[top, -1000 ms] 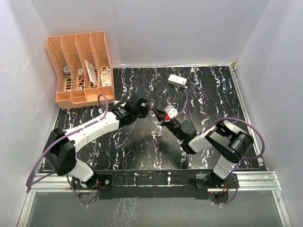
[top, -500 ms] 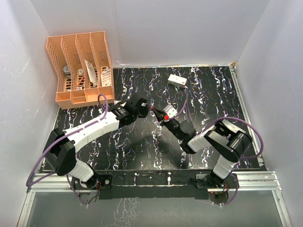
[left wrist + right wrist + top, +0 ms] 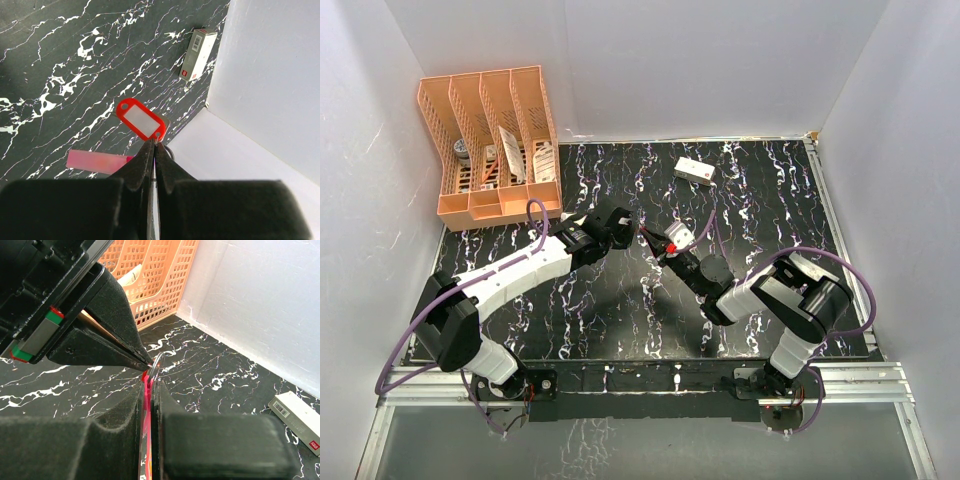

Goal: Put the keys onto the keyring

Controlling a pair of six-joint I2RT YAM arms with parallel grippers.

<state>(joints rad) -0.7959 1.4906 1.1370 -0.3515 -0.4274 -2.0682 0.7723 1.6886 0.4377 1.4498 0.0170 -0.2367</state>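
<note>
At 10 o'clock on the black table with white streaks (image 3: 780, 210) stands an orange plastic rack with four slots (image 3: 490, 140), and there are a few small things in it. The left arm reaches in from 7 o'clock toward the middle of the table. The left gripper (image 3: 632, 223) has its two black fingers pressed tight together. Right at their tip they pinch the keyring (image 3: 157, 364), a small thin metal ring, up in the air above the table. In the left wrist view the red key (image 3: 141, 119) is a little flat red plastic piece with a white middle and a small hole. It sits at 11 o'clock from the fingertips, and its hole end is right at them. I cannot tell if it is on the ring. A slim pink tag (image 3: 97, 161) shows at 8 o'clock from the tips, and one end goes behind the left finger. Just right of the ring, the right gripper (image 3: 665, 246) comes in from 5 o'clock and meets the left one tip to tip. Its fingers are squeezed almost together on a thin pink-red piece (image 3: 147, 410), seen from its edge, which runs up to the ring. I cannot tell if that piece is the pink tag. At 1 o'clock from both grippers, well apart from them and near the back wall, lies a white box with red marks (image 3: 694, 171).
</note>
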